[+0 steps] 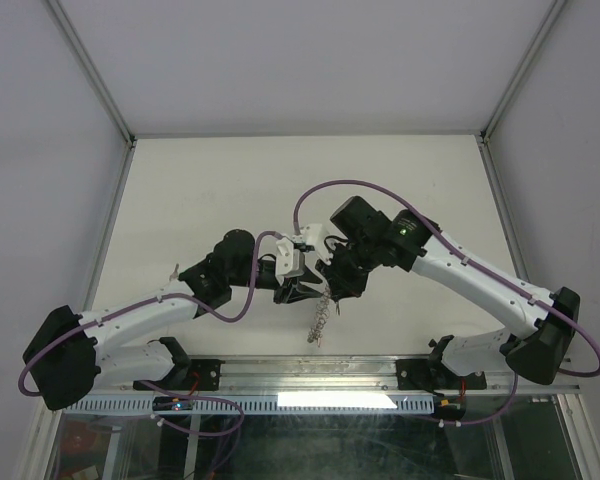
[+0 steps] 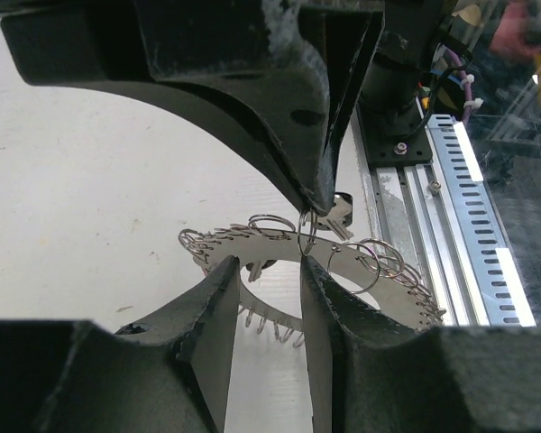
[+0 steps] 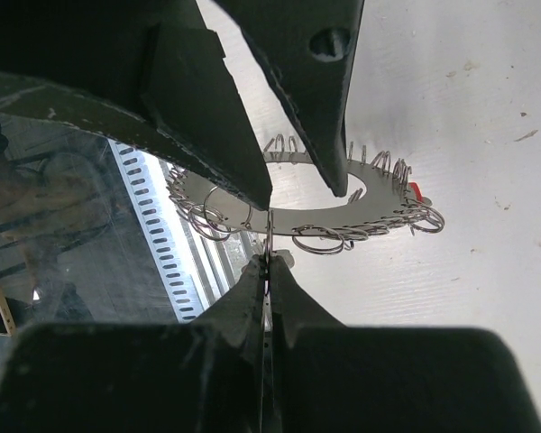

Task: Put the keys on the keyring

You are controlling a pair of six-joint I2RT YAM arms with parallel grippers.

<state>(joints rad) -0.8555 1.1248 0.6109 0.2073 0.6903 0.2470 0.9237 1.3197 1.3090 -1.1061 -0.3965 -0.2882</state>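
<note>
Over the middle of the white matte table [image 1: 230, 190], the two arms meet fingertip to fingertip, clear of the surface.

Left gripper [image 2: 269, 267]: black wedge-shaped fingers [image 2: 212, 316] with scuffed faces, standing partly apart. The keyring [image 2: 383, 284] lies across the gap between them and sticks out past both fingers on either side. That wrist view is cluttered, so I can't tell if the pads bear on it or only straddle it.

Right gripper [image 3: 268, 263]: jaws fully closed, tips pinching one thin wire loop [image 3: 268, 236] just beyond them. The loop runs up to the keyring's near rim, directly under the left fingertips.

The keyring is a flat grey metal plate, washer-shaped with a wide band and a big central hole. From the top camera it hangs tilted, just below both sets of fingertips and off the table.

A fringe [image 3: 329, 239] of many small shiny split rings is threaded along the rim. They are bunched and overlapping, thickest on the side nearest the right fingers.

- A silver key [image 2: 341, 215] sits just behind the right gripper's tips, touching the pinched loop.
- A red key head [image 3: 415, 189] is at the keyring's far rim, well away from both sets of fingers.
- A small dark piece against the inner face of a left finger is too small to identify.
</note>
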